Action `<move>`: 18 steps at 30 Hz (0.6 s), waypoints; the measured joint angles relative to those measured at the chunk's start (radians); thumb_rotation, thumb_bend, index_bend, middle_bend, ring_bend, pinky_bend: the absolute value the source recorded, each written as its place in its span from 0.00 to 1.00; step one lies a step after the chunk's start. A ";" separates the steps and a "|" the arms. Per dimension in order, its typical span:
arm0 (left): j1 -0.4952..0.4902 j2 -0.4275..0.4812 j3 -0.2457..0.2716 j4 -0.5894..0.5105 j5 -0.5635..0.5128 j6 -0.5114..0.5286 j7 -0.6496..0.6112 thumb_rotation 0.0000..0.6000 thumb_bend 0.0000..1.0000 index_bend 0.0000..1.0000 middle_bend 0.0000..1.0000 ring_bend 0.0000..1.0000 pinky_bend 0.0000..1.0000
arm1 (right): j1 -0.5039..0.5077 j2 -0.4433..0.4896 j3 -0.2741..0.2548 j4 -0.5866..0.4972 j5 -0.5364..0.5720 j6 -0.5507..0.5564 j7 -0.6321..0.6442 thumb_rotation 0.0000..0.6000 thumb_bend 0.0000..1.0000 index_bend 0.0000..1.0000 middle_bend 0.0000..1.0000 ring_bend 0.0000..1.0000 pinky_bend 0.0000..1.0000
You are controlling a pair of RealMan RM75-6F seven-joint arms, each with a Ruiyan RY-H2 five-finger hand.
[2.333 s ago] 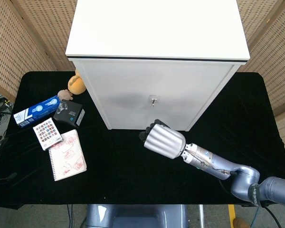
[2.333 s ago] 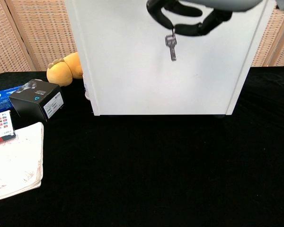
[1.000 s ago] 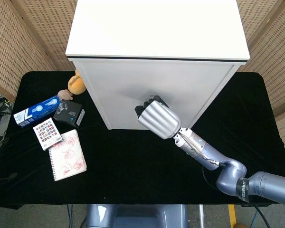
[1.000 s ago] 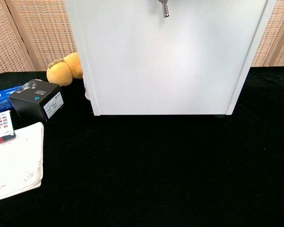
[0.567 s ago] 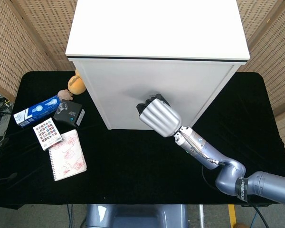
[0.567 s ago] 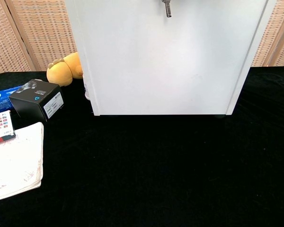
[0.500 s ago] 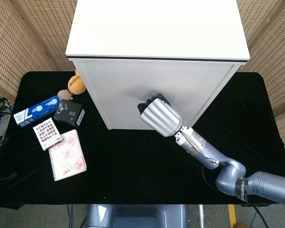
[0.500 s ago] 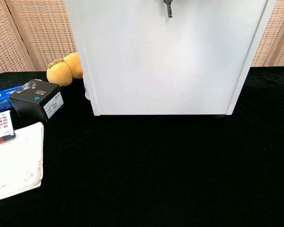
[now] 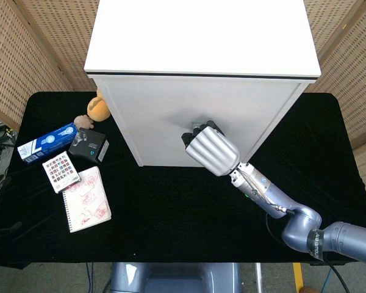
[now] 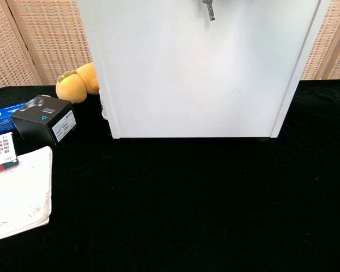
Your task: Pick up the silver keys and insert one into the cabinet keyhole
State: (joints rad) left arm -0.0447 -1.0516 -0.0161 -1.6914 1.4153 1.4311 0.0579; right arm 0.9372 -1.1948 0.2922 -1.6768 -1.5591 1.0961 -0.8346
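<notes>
The white cabinet (image 9: 201,73) stands at the back of the black table. My right hand (image 9: 210,149) is raised against the cabinet's front door, fingers curled toward it, and it covers the spot where the keyhole sat. In the chest view a silver key (image 10: 209,9) hangs at the top edge in front of the door (image 10: 204,73); the hand itself is above that frame. The grip on the keys is hidden behind the hand in the head view. My left hand shows only at the far left edge of the head view.
On the left lie a black box (image 9: 89,146), a blue carton (image 9: 47,142), a card pack (image 9: 61,171), a sketch notebook (image 9: 86,198) and a yellow plush toy (image 9: 97,108). Wicker screens (image 9: 30,43) stand behind.
My right hand rose from low in front of the cabinet up to the door, then slid slightly right. The dangling key went up and right with it.
</notes>
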 measured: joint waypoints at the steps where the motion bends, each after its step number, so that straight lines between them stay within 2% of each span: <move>1: 0.000 0.000 0.000 0.000 0.000 0.000 0.000 1.00 0.00 0.00 0.00 0.00 0.00 | 0.000 0.002 0.001 -0.001 -0.001 0.001 0.002 1.00 0.60 0.73 0.88 0.91 1.00; 18: 0.001 0.000 0.002 -0.002 0.005 0.004 0.001 1.00 0.00 0.00 0.00 0.00 0.00 | -0.011 0.027 -0.006 -0.012 -0.003 0.006 0.013 1.00 0.60 0.73 0.88 0.91 1.00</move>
State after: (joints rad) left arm -0.0438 -1.0512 -0.0143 -1.6935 1.4207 1.4348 0.0585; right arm 0.9257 -1.1681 0.2858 -1.6883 -1.5618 1.1023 -0.8214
